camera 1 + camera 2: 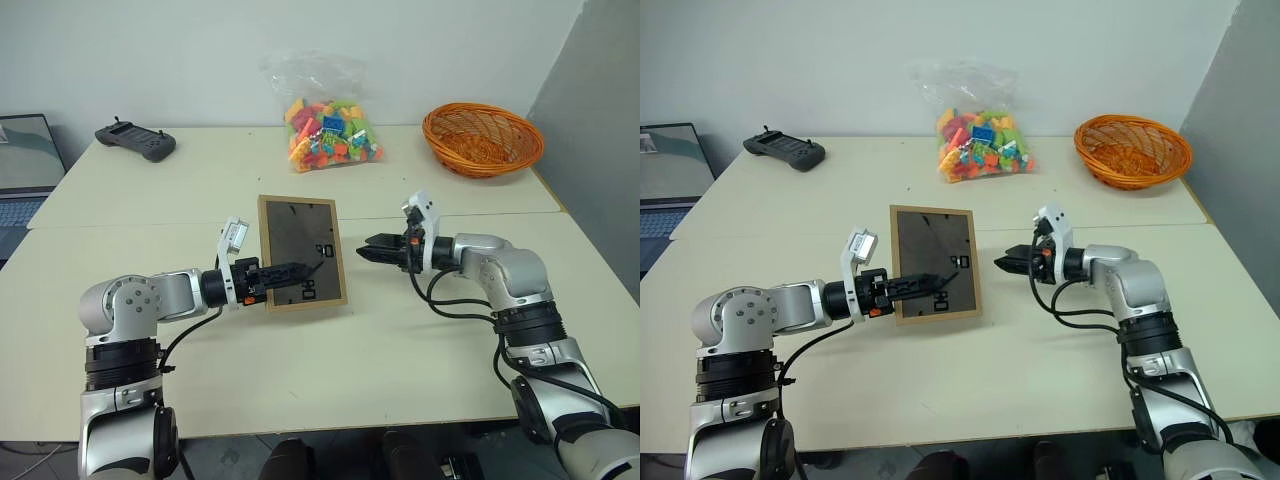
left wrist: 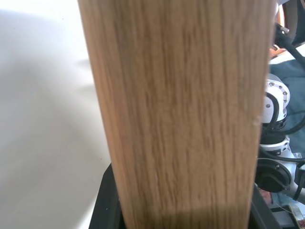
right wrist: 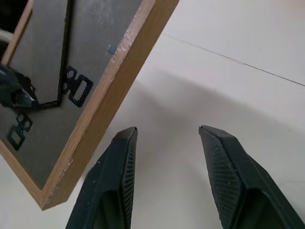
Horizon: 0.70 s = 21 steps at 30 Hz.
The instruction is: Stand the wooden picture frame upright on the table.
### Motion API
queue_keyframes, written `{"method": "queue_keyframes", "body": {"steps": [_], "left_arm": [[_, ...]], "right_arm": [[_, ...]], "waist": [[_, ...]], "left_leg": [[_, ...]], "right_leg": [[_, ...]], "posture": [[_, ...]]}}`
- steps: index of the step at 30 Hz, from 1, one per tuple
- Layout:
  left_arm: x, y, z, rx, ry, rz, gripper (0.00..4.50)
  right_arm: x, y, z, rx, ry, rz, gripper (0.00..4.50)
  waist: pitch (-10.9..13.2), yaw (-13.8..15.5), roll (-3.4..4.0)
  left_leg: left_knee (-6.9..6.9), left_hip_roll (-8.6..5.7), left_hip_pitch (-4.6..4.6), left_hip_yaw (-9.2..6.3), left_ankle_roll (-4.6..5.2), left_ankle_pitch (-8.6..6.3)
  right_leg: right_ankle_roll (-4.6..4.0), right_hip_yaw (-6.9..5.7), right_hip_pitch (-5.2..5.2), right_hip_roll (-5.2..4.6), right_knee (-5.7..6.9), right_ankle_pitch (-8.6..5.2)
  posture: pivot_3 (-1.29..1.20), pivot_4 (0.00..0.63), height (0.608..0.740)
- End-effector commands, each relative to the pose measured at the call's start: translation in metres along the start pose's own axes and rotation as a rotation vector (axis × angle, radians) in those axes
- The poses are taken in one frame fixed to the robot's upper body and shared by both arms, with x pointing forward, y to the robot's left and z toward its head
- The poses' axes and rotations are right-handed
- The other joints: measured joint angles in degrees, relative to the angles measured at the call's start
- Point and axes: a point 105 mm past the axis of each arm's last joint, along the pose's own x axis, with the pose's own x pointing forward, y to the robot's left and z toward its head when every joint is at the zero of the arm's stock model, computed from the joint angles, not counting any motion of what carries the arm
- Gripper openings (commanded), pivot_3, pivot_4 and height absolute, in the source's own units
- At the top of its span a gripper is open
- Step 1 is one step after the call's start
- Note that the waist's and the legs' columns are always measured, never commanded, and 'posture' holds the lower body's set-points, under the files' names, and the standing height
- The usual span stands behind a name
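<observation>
The wooden picture frame [image 1: 296, 240] stands nearly upright over the middle of the table [image 1: 400, 350], its dark brown back panel toward me. My left gripper [image 1: 305, 268] is shut on the frame's left side, with one black finger lying across the back panel. The light-wood edge [image 2: 181, 114] fills the left wrist view. I cannot tell whether the frame's lower edge touches the table. My right gripper [image 1: 366, 248] is open just to the right of the frame, apart from it. In the right wrist view the right gripper [image 3: 167, 131] has nothing between its fingers, and the frame [image 3: 62, 86] lies beside them.
At the back of the table stand a clear bag of coloured bricks [image 1: 330, 130], an orange wicker basket [image 1: 483, 138] on the right and a black controller [image 1: 135, 140] on the left. A laptop [image 1: 25, 170] sits off the left edge. A seam crosses the table behind the frame.
</observation>
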Motion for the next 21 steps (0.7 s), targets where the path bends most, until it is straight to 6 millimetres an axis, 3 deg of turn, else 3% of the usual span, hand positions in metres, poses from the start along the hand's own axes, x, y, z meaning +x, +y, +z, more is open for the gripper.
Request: {"method": "queue_keyframes", "body": {"steps": [1,5,9,15,16,21], "left_arm": [[-0.002,-0.015,0.011,0.072,-0.032,-0.045,0.93],[0.001,-0.009,0.004,0.059,-0.024,-0.017,0.93],[0.013,0.016,-0.022,-0.059,0.005,0.073,0.93],[0.012,0.027,-0.039,-0.184,-0.007,0.093,0.93],[0.01,0.027,-0.043,-0.194,0.001,0.093,1.63],[0.008,0.028,-0.046,-0.213,0.002,0.092,2.59]], "right_arm": [[-0.005,0.001,0.012,-0.016,-0.036,0.008,2.18],[-0.005,-0.001,0.0,-0.111,0.025,-0.014,2.18],[-0.003,-0.003,-0.015,-0.173,0.085,-0.03,2.18],[-0.005,0.003,-0.014,-0.262,0.094,-0.008,2.18],[-0.006,0.006,-0.015,-0.337,0.106,0.005,2.19],[-0.008,0.018,-0.02,-0.426,0.112,0.063,2.19]], "waist": [[0.0,0.0,0.0],[0.0,0.0,0.0],[0.0,0.05,0.0],[0.01,0.02,-0.02],[0.01,0.01,-0.02],[0.01,-0.08,-0.03]], "left_leg": [[0.0,0.0,0.0,0.0,0.0,0.0],[0.0,0.0,0.0,0.01,0.0,0.0],[0.0,-0.01,0.01,0.02,0.0,0.0],[0.01,0.01,0.0,0.02,0.01,0.0],[0.0,0.01,0.01,0.03,0.01,0.0],[0.0,0.01,0.03,0.03,0.0,0.0]], "right_leg": [[0.0,0.0,0.0,0.0,0.0,0.0],[0.0,0.0,0.0,0.0,0.0,0.0],[0.0,0.01,0.02,0.0,-0.01,0.0],[0.0,0.0,0.0,0.0,0.01,0.0],[0.0,0.01,0.0,0.0,0.02,0.0],[0.01,0.03,0.01,0.0,-0.02,0.0]], "posture": [[0.0,0.15,0.74],[0.0,0.15,0.74],[0.0,0.15,0.74],[0.0,0.15,0.74],[0.0,0.15,0.74],[0.0,0.15,0.74]]}}
